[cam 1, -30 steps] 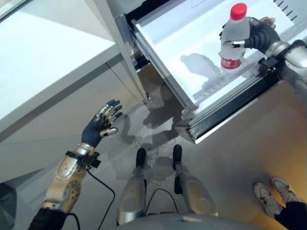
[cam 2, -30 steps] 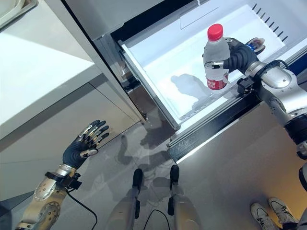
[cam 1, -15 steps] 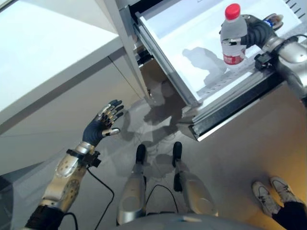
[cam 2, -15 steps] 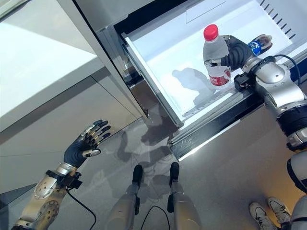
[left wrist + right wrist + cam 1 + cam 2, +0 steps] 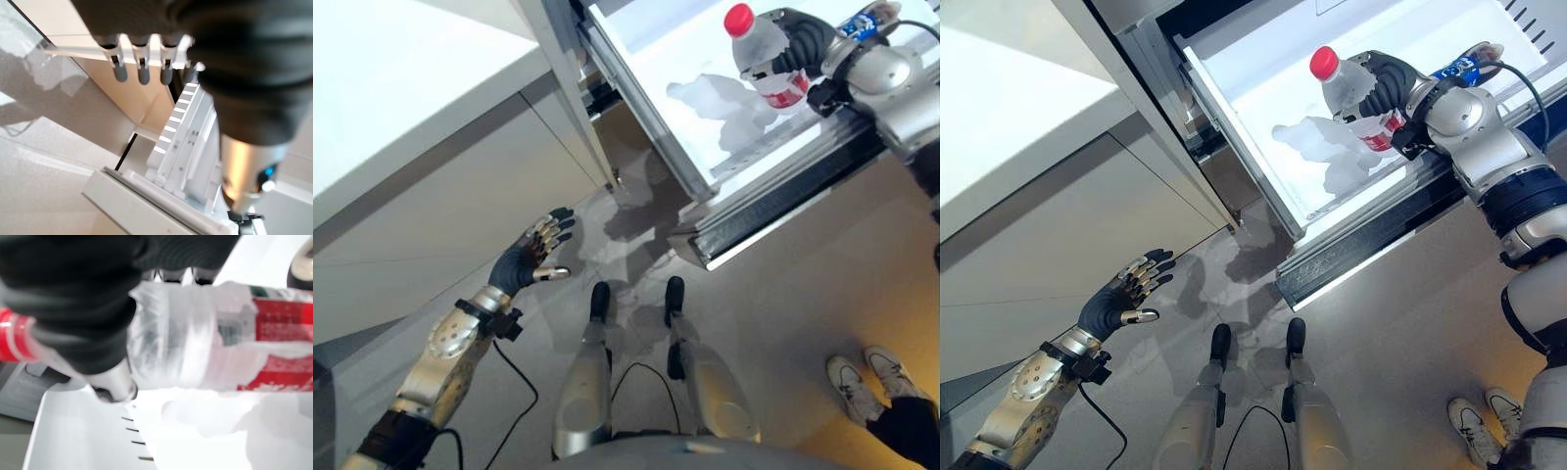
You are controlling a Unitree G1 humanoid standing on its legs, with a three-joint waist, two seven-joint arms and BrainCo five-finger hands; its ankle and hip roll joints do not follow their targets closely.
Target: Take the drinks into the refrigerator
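Right eye view: the right hand grips a tilted water bottle over the pulled-out white drawer, near its front edge. Left hand hangs open above bare floor.

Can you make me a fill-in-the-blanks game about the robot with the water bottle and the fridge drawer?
1. The clear plastic water bottle has a ____ cap.
2. The robot's ____ hand is curled round the bottle.
3. The bottle is held over the pulled-out white refrigerator drawer, and the drawer is ____.
4. The other hand hangs over the grey floor with its fingers ____.

Missing words: red; right; open; open
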